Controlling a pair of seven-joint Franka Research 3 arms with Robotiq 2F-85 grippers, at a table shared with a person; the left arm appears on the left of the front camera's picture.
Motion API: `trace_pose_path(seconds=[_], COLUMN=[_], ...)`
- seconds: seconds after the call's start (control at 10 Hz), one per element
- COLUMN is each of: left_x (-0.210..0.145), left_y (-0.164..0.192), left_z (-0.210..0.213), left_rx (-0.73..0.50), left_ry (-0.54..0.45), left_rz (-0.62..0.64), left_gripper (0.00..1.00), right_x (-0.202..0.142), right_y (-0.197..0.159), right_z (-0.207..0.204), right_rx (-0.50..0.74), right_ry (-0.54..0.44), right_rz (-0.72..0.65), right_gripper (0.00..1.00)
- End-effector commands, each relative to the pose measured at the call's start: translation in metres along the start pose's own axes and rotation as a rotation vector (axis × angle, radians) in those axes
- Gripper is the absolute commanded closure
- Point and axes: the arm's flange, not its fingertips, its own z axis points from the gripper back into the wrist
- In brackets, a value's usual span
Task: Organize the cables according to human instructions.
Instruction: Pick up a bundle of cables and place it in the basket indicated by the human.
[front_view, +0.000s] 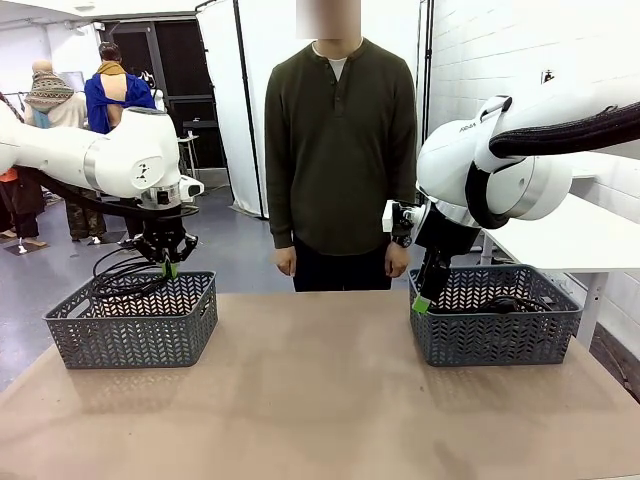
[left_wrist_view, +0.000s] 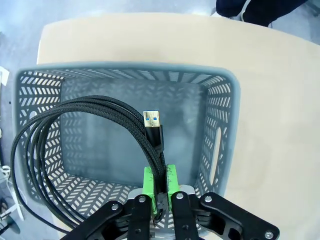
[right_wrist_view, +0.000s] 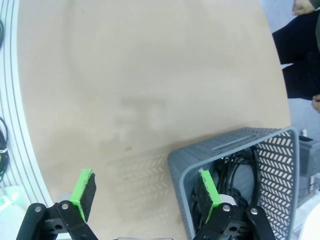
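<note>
Left gripper (left_wrist_view: 160, 186) clamped on a coiled black cable (left_wrist_view: 75, 130), hanging over the left basket (front_view: 135, 320) at the table's (front_view: 320, 400) left edge. Right gripper (right_wrist_view: 145, 192), jaws wide apart, straddles the right basket's (front_view: 495, 320) near wall; more cables (right_wrist_view: 235, 167) inside. Person (front_view: 340, 150) stands at the far edge.

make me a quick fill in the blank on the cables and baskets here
1. The left pincer is shut on a coiled black ____.
2. That coil hangs above the ____ basket.
3. The right pincer has its jaws ____.
4. The held plug has a ____ metal end.

Missing: cable; left; open; gold
</note>
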Motion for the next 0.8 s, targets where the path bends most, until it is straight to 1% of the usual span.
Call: trace_pose_path(seconds=[0.0, 0.5, 0.7], left_x=[0.0081, 0.0114, 0.0122], left_y=[-0.0019, -0.0043, -0.003], left_z=[-0.0005, -0.0052, -0.0093], left_rx=[-0.004, -0.028, -0.038], left_ry=[-0.015, -0.015, -0.002], left_rz=[0.008, 0.025, 0.036], left_gripper=[1.0, 1.0, 0.61], right_x=[0.0001, 0.0001, 0.0001], right_y=[0.0006, 0.0006, 0.0006], right_z=[-0.0006, -0.0006, -0.0006], right_rx=[-0.002, -0.002, -0.002], right_ry=[0.003, 0.003, 0.003], right_rz=[-0.004, -0.004, -0.004], right_gripper=[0.0, 0.0, 0.0])
